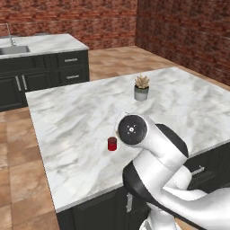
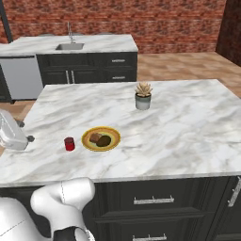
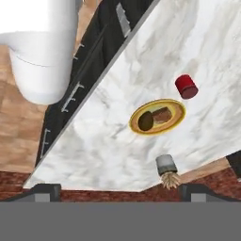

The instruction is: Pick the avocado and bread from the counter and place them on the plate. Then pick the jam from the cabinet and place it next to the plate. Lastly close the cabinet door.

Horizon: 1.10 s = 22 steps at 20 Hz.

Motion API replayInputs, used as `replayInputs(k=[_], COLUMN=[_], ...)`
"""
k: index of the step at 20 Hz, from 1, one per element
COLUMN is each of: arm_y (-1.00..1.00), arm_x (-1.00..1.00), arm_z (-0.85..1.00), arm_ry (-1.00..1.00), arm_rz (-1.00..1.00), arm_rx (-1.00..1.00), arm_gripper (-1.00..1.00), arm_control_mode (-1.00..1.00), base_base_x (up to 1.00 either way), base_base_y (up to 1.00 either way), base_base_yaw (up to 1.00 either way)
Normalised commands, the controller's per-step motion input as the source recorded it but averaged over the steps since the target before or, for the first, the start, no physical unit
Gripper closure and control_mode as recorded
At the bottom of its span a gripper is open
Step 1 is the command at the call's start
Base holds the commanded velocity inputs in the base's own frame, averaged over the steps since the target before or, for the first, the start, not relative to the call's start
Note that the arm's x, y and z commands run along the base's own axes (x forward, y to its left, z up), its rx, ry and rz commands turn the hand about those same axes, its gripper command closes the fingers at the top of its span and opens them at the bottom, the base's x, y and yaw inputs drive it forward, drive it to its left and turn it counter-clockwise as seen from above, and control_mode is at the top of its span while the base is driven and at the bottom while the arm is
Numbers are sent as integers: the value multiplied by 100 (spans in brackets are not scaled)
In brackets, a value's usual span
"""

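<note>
The plate (image 2: 113,135) lies on the marble counter (image 2: 179,122) near its front edge. On it sit the tan bread (image 2: 95,138) and the dark avocado (image 2: 104,140), which the hand view shows as bread (image 3: 162,114) and avocado (image 3: 145,121) on the plate (image 3: 176,113). The red jam (image 2: 69,144) stands upright on the counter just left of the plate, also seen as the jam (image 1: 112,143) and jam (image 3: 186,86). My gripper (image 2: 24,132) hovers left of the jam, above the counter's left end. In the hand view the gripper (image 3: 120,192) is open and holds nothing. The cabinet and its door are in view.
A grey pot with a spiky plant (image 2: 143,98) stands behind the plate, toward the counter's far side. Dark drawer fronts with silver handles (image 2: 153,200) run under the counter. A second counter with a sink (image 2: 69,46) lines the brick back wall. My arm (image 1: 152,152) hides the plate in the left base view.
</note>
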Motion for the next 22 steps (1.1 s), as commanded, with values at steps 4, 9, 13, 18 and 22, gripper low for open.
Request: replayInputs(k=[4,9,13,18,22], arm_y=[-43,-43,-28,-11,0], arm_x=[0,0,0,0,-1], arm_z=[75,52,4,0,-6], arm_ry=[20,29,35,8,-1], arm_rz=[13,11,20,21,22], arm_rx=[7,5,0,0,0], arm_gripper=[-100,-100,-100,-100,-100], arm_control_mode=[-100,-100,-100,-100,-100], base_base_x=[0,0,0,0,0], base_base_y=[0,0,0,0,0], base_base_yaw=[0,0,0,0,0])
